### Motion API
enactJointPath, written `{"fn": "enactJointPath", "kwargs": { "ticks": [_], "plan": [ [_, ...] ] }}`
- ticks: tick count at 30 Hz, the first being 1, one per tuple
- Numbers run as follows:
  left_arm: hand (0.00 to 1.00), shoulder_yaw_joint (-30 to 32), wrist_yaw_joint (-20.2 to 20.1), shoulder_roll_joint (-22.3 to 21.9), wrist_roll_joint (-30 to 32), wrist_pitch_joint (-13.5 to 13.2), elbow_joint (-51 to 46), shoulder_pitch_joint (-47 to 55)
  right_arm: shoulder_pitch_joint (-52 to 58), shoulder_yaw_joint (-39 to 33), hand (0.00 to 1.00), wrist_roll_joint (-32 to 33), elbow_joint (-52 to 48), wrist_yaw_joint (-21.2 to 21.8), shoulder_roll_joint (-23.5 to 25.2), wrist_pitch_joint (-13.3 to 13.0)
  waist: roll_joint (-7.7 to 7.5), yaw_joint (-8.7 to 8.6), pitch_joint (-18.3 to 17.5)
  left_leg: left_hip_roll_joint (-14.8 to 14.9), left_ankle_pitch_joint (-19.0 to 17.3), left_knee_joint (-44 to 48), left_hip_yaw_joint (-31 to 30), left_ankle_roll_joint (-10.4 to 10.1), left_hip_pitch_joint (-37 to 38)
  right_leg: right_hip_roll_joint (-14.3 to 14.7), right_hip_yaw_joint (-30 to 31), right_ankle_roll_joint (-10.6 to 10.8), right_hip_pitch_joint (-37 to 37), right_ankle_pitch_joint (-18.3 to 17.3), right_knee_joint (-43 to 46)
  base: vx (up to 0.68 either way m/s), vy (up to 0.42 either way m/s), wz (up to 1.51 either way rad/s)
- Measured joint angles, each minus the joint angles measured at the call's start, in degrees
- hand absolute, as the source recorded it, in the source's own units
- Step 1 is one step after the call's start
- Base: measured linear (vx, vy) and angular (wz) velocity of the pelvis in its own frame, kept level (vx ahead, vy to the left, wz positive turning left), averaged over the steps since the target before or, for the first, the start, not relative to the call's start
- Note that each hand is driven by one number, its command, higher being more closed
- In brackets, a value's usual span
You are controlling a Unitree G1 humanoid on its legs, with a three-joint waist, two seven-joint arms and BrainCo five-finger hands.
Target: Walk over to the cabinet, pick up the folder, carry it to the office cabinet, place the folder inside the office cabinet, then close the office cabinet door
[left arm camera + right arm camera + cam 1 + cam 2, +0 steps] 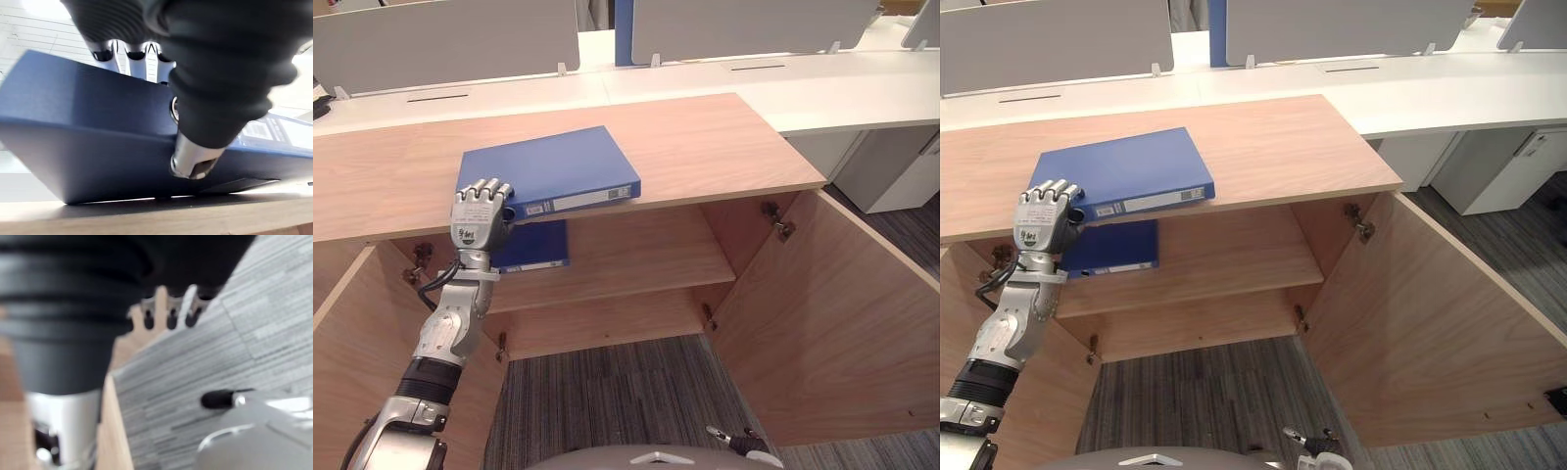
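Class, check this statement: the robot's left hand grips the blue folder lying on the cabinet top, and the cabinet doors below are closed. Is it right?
No. The cabinet doors stand open, as the left eye view shows. The rest holds: the left hand grips the blue folder lying on the cabinet top.

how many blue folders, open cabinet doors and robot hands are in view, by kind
Blue ring-binder folders: 2, one on the wooden cabinet top, one on the inner shelf
Open wooden cabinet doors: 2
Robot hands: 2, left hand gripping the top folder, right hand low
Total: 6
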Motion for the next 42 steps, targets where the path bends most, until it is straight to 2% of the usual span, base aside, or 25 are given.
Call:
{"fn": "enactJointPath", "kwargs": {
  "ticks": [5, 14, 17, 20, 23, 26, 33, 37, 38, 42],
  "plan": [
    [1.0, 0.3, 0.62, -0.16, -0.33, -0.2, -1.52, 0.37, -0.23, 0.52, 0.0, 0.01, -0.08, 0.0, 0.0, -0.03, -0.14, 0.06, 0.08, 0.0, 0.0, 0.0, 0.0, 0.01, 0.02, 0.0, -0.03, 0.0, 0.01, 0.0, 0.0, 0.0, 0.0, 0.0],
    [1.0, 2.24, 1.75, -1.23, -5.25, -1.86, -13.33, 5.99, -0.31, 3.0, 0.0, -0.05, -0.27, -0.05, 0.05, -0.07, -0.48, 0.41, 0.29, -0.04, -0.05, 0.0, -0.06, 0.08, 0.44, -0.05, -0.21, -0.02, 0.46, -0.01, 0.02, 0.0, 0.0, 0.0],
    [1.0, 4.02, 2.23, -3.22, -7.31, -2.29, -16.41, 7.58, -0.3, 3.36, 0.0, -0.08, -0.27, -0.05, 0.08, -0.08, -0.51, 0.53, 0.27, -0.09, -0.04, -0.01, -0.14, 0.09, 0.48, -0.11, -0.31, -0.02, 0.55, -0.01, 0.04, 0.0, 0.0, 0.0],
    [1.0, 4.48, 3.19, -3.4, -8.83, -2.25, -19.72, 9.1, 0.25, 3.38, 0.0, -0.12, -0.07, -0.07, 0.07, -0.1, -0.73, 0.74, 0.14, -0.01, -0.04, 0.31, -0.15, 0.08, 0.5, -0.17, -0.01, 0.02, 0.6, 0.01, 0.37, 0.0, 0.0, 0.0],
    [1.0, 5.24, 3.54, -5.12, -10.48, -2.88, -23.96, 9.71, 0.78, 3.54, 0.0, -0.16, 0.96, -0.07, 0.1, -0.1, -1.1, 1.74, -0.1, -0.01, -0.04, 0.33, -0.15, 0.08, 0.46, -0.18, 0.05, 0.03, 0.58, 0.02, 0.41, 0.0, 0.0, 0.0],
    [1.0, 6.84, 4.88, -7.06, -12.96, -3.22, -27.83, 11.8, 0.91, 4.55, 0.0, -0.16, 1.97, -0.14, 0.09, -0.1, -1.24, 1.83, -0.18, 0.04, -0.04, 0.34, -0.1, 0.08, 0.48, -0.17, 0.31, 0.0, 0.32, -0.04, 0.99, 0.0, 0.0, 0.0],
    [1.0, 8.62, 6.03, -12.14, -20.7, -6.42, -34.96, 16.9, 1.71, 5.24, 0.0, -0.16, 2.26, -0.42, 0.43, -0.1, -1.23, 3.2, -0.25, 0.02, -0.23, 0.32, -0.18, -0.21, 1.13, -0.47, 0.64, 0.04, -0.14, -1.21, 3.47, -0.03, -0.01, 0.01],
    [1.0, 8.64, 6.13, -13.24, -24.01, -7.84, -38.09, 19.41, 1.94, 5.6, 0.0, -0.16, 2.26, -0.82, 0.43, -0.11, -1.32, 3.46, -0.6, -0.02, -0.31, 0.31, -0.41, -0.32, 1.35, -0.63, 0.52, 0.12, -0.35, -1.9, 4.62, -0.02, -0.006, 0.02],
    [1.0, 8.64, 6.57, -14.75, -26.69, -9.06, -39.42, 20.71, 2.28, 5.6, 0.0, -0.16, 2.26, -0.9, 0.41, -0.11, -1.26, 3.74, -1.04, -0.06, -0.3, 0.32, -0.45, -0.31, 1.19, -0.67, 0.5, 0.15, -0.5, -1.91, 4.69, 0.0, 0.0, 0.0],
    [1.0, 8.8, 8.03, -18.45, -34.39, -11.1, -41.29, 22.95, 2.36, 5.82, 0.0, -0.16, 2.58, -1.13, 0.38, -0.1, -1.25, 3.88, -1.83, -0.08, -0.14, 0.33, -0.63, -0.06, 1.16, -0.69, 0.28, 0.21, -0.45, -1.93, 4.71, 0.0, 0.0, 0.0]
  ]
}}
